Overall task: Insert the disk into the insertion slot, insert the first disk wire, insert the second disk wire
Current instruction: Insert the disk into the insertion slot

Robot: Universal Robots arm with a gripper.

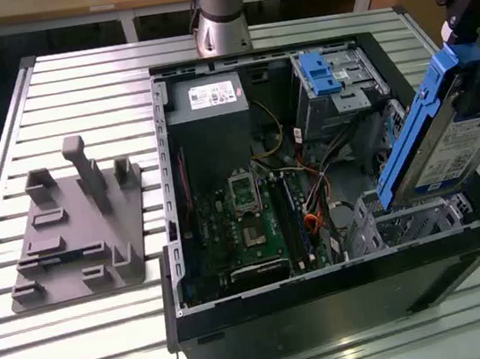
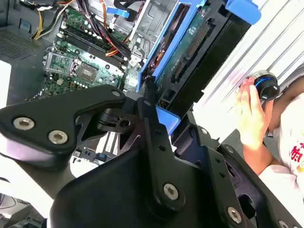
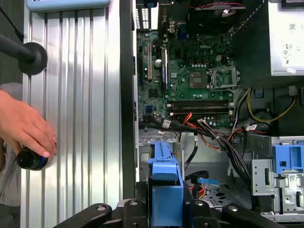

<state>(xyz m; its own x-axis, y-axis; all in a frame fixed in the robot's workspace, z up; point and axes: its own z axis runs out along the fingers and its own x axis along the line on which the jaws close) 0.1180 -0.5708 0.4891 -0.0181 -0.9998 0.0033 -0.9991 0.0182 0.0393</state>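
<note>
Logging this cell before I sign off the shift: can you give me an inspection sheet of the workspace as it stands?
Surface: slatted metal table, open computer case on it.
Job's things: the disk held tilted over the insertion slot, not seated.
Clutter: grey fixture plate beside the case, at the exterior view's left.
Grippers: gripper with jaws part open, holding the disk's blue carrier.
Cables: loose wires inside the case near the slot; none seen plugged into the disk.
Surroundings: a person's hand over the table beside the case.
</note>
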